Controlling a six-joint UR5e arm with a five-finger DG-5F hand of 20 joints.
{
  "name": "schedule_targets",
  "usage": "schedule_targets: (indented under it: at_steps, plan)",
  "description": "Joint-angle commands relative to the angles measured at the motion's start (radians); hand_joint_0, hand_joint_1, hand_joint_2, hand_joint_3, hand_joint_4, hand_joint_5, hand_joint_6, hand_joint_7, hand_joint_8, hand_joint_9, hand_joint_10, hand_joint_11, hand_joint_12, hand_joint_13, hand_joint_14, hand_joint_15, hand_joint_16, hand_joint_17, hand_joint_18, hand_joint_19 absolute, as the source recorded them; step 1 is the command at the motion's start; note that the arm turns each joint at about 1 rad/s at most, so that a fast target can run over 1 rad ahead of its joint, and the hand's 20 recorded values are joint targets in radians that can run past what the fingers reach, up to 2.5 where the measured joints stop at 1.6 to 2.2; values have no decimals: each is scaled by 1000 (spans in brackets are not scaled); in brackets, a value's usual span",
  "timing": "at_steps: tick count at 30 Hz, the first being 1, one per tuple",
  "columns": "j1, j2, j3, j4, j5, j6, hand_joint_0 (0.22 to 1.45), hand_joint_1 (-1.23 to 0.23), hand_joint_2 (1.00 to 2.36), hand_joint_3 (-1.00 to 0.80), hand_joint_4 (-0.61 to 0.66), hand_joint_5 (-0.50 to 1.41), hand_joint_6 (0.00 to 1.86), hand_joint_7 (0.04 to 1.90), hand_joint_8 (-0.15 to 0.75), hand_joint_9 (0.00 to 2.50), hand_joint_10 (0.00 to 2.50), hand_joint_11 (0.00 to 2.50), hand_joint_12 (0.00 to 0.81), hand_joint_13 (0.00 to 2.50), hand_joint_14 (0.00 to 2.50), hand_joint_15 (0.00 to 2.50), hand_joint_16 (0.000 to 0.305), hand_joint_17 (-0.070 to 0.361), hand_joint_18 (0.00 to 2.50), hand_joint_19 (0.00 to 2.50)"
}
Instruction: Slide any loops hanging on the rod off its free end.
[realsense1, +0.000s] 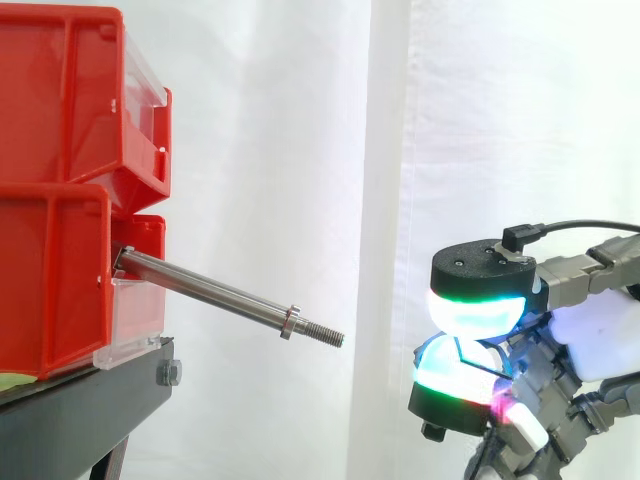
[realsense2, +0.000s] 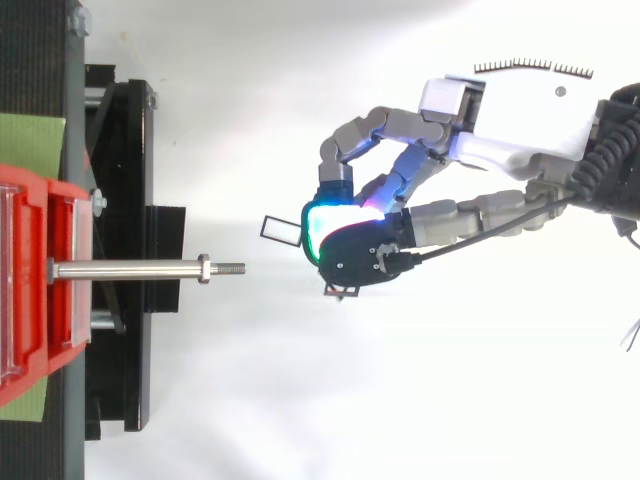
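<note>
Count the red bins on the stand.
2, stacked: the lower bin sits on the black stand, and the upper bin sits on top of it. More may be hidden past the left edge.

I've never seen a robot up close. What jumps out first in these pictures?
Probably the robot's hand, glowing green and white at the right, apart from a steel rod with no loop on it. The rod juts from stacked bright red bins at the left, sloping slightly down toward its threaded free end.
</note>
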Motion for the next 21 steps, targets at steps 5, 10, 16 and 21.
schedule_targets:
  at_steps: [5,10,16,21]
  plan:
    - [0,0,0,0,0,0,598,-748,1013,19,62,-134,907,1193,357,1086,13,644,421,871,13,359,68,152,831,398]
    - [-3,0,0,-2,0,0,598,-744,1014,3,54,-139,907,1169,352,1083,13,637,414,866,11,359,67,150,827,394]
    - [-5,0,-2,-9,-6,-15,595,-734,1018,-17,57,-145,903,1166,347,1085,12,638,409,855,13,364,65,145,804,401]
    - [-2,0,0,-11,-8,-63,596,-733,1017,-18,47,-146,903,1167,348,1101,15,653,407,857,11,365,64,145,802,401]
